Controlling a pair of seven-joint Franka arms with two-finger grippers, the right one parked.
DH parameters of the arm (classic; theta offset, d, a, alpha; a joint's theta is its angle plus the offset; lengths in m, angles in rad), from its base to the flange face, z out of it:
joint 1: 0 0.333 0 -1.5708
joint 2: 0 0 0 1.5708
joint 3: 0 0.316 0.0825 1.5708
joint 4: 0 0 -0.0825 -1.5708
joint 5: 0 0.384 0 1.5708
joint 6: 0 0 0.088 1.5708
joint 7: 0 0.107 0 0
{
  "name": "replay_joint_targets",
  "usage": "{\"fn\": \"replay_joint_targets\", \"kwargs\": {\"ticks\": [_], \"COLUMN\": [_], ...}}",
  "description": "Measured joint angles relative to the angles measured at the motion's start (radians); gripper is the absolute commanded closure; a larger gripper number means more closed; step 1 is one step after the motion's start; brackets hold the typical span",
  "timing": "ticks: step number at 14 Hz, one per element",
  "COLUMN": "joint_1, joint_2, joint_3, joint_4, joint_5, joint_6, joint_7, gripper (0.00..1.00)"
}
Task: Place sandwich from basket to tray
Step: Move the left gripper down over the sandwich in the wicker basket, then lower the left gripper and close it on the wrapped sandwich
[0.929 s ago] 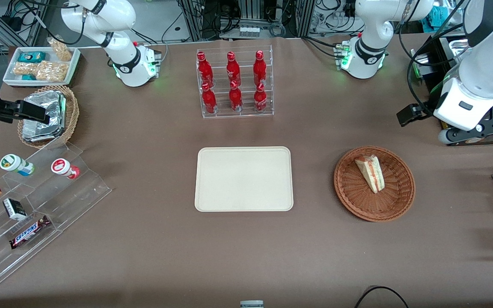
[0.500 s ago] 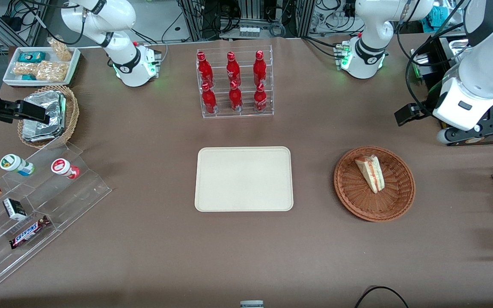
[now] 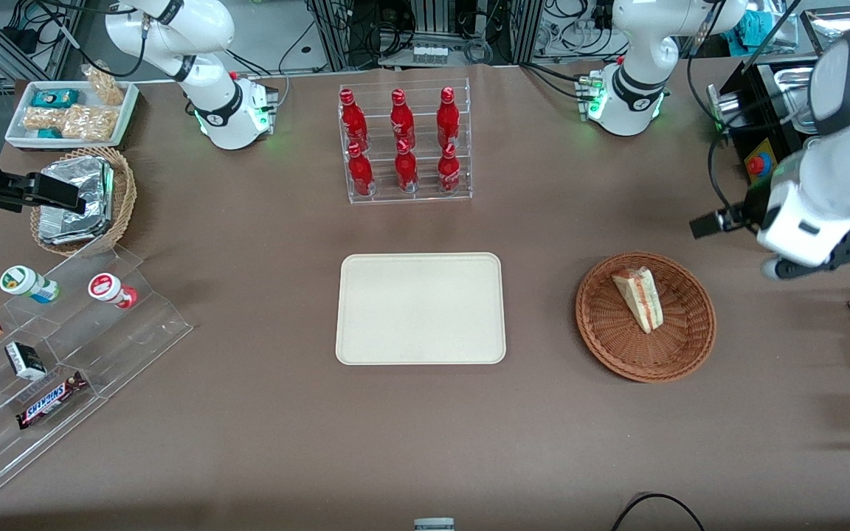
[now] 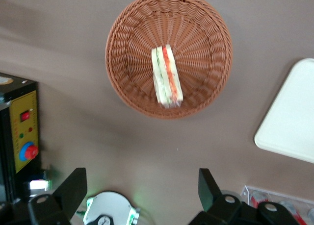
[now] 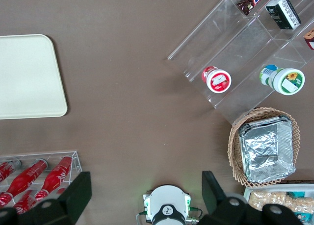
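The sandwich (image 3: 639, 298) (image 4: 167, 77), a pale wedge with red and green filling, lies on its side in the round reddish-brown basket (image 3: 683, 346) (image 4: 126, 83). The cream tray (image 3: 420, 308) (image 4: 292, 117) lies flat beside the basket, toward the parked arm's end, with nothing on it. My left gripper (image 4: 141, 186) is open, its dark fingers (image 4: 73, 186) spread wide with nothing between them. It hangs high above the table, off the basket's rim toward the working arm's end. The white hand (image 3: 801, 228) of that arm is a little farther from the front camera than the basket.
A clear rack of red bottles (image 3: 404, 144) stands farther from the front camera than the tray. A black box with a red button (image 3: 757, 164) (image 4: 22, 137) sits near the working arm. Stepped clear shelves (image 3: 63, 346) and a tan basket of foil packs (image 3: 82, 199) lie toward the parked arm's end.
The left arm's hand has moved nearer to the front camera and closer to the basket. The sandwich, basket and tray have not moved.
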Motion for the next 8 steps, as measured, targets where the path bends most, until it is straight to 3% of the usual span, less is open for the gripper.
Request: {"fn": "replay_joint_targets", "kwargs": {"ticks": [8], "joint_1": [0.002], "joint_2": [0.047], "joint_3": [0.015], "joint_4": [-0.379], "joint_5": [-0.007], "joint_6": [0.525], "joint_7": [-0.106], "gripper": [0.0]}}
